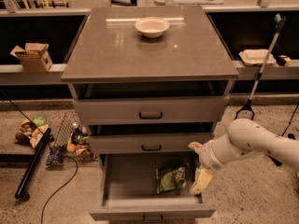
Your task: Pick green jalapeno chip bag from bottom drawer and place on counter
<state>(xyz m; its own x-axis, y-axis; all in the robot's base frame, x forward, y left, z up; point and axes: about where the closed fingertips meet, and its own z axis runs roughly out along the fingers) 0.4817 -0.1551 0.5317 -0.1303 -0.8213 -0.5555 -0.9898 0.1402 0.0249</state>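
Observation:
The green jalapeno chip bag [171, 178] lies flat in the open bottom drawer [126, 181], right of its middle. My gripper [197, 164] hangs at the drawer's right side, just right of the bag. Its pale fingers stand spread apart, one near the middle drawer's front and one low by the bag's right edge. It holds nothing. The white arm reaches in from the right. The counter [117, 48] is the glossy grey-brown cabinet top above, with a white bowl [152, 26] at its back.
The two upper drawers [150, 112] are slightly ajar. A wire basket with snacks [70, 141] and a dark pole [32, 162] lie on the floor at left. A cardboard box [32, 56] and a white tray [257, 56] sit on side ledges. A grabber stick [261, 69] leans at right.

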